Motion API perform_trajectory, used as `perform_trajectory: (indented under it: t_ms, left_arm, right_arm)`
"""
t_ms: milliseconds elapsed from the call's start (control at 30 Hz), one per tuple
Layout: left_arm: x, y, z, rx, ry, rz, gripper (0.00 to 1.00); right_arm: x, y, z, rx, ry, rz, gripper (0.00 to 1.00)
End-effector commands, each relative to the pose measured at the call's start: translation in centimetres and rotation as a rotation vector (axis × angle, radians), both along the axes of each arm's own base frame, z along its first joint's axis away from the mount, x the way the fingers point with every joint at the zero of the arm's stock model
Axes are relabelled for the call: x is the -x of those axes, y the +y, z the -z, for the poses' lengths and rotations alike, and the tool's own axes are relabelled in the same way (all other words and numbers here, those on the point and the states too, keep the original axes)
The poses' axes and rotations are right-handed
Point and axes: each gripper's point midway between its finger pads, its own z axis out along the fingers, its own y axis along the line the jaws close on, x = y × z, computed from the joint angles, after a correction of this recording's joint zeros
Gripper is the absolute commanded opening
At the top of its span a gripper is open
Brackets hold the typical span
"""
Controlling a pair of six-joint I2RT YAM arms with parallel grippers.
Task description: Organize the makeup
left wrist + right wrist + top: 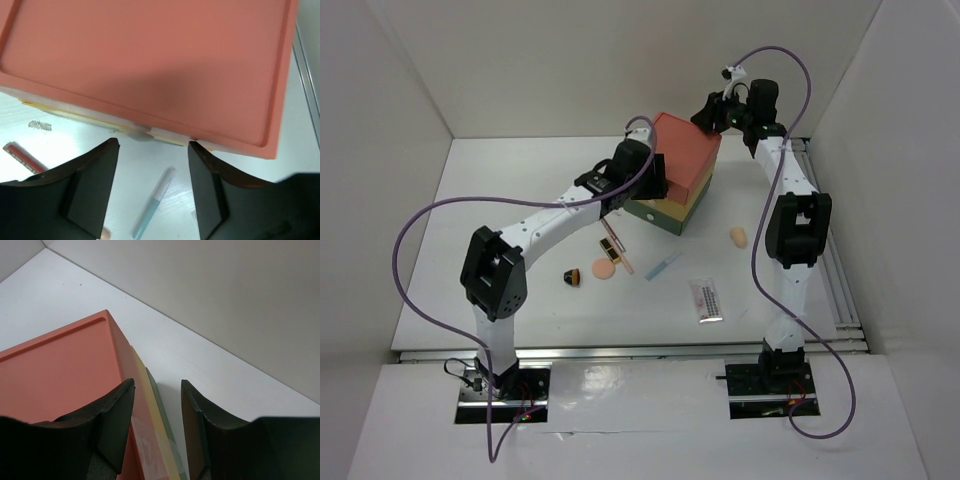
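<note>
Top external view: I see the blue stick [663, 266], peach sponge [738, 237], lash pack [706, 298] and round compact [605, 270] loose on the table [520, 190] before the drawer box [685, 150]. My left gripper [153, 145] and right gripper [157, 383] both gape empty beside it.

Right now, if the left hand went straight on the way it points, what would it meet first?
Most likely the drawer box: the left hand is open and aimed at the pale tab under its coral top. Depth is hard to judge, but it looks almost there.
</note>
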Motion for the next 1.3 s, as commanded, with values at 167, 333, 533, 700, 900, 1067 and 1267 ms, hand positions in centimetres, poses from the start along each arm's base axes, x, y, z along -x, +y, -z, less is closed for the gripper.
perform_trajectory:
  t_ms: [167,333,533,700,900,1067,1267]
  left_arm:
    - [3.9,2.5,1.7,0.041,-0.161,0.093,0.76]
    - [2.1,2.2,3.4,-0.011,-0.205,0.06,0.74]
    - [-0.1,-0.5,3.3,0.021,-0.248,0.139,0.68]
    - [-1.8,-0.9,5.3,-0.016,-0.202,0.126,0.66]
    - [-2.6,-0.5,6.0,-0.023,-0.206,0.1,0.55]
    - [-3.3,-0.4,4.9,-0.026,-0.235,0.083,0.52]
    - [-3.5,-0.5,4.8,-0.043,-0.243,0.094,0.39]
  right_arm:
    - [2.4,1.2,2.1,0.027,0.102,-0.043,0.53]
    - [2.3,0.6,2.3,0.027,0.102,-0.034,0.53]
    - [2.7,0.6,2.4,0.027,0.104,-0.034,0.53]
    - [2.8,0.1,2.6,0.02,0.107,-0.023,0.53]
    - [3.2,0.2,2.3,0.017,0.096,-0.031,0.53]
    - [3.3,0.2,2.4,0.016,0.088,-0.031,0.53]
    - [3.7,0.1,2.5,0.017,0.101,-0.031,0.53]
